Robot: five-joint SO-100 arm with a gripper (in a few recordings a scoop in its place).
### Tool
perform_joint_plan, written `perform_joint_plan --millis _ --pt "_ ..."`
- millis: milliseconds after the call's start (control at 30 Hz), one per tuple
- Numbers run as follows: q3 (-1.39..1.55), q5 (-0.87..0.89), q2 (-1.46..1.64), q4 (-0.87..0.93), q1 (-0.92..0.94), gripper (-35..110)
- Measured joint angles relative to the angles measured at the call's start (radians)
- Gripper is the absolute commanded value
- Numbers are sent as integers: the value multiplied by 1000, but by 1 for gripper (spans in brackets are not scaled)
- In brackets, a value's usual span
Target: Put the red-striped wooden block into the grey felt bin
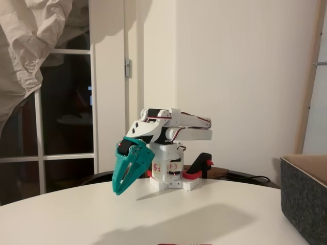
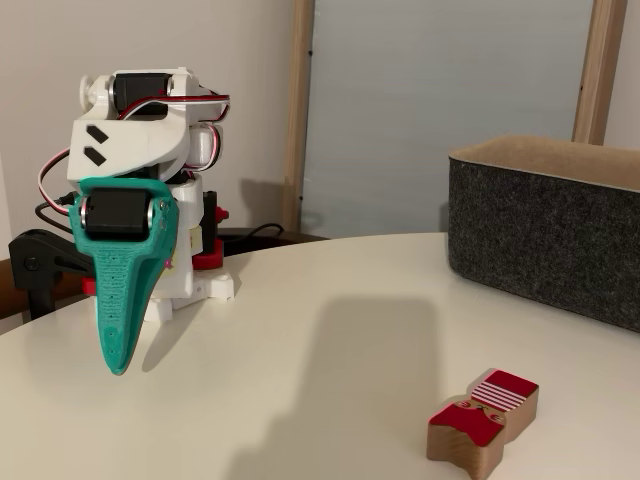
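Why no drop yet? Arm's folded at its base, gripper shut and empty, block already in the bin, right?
Not quite: the block lies on the table, apart from the bin, as a fixed view shows. The gripper is shut and empty, arm folded.

Block [image 2: 484, 418] before bin [image 2: 545, 235], apart.
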Motion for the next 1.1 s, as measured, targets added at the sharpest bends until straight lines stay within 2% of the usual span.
perform_joint_plan --millis 333,567,833,1100 --pt "0 -9 -2 0 0 3" --pt "-44 49 -2 0 -48 1" --pt "-334 91 -75 0 -63 7" --pt "-701 242 -331 -14 -224 5"
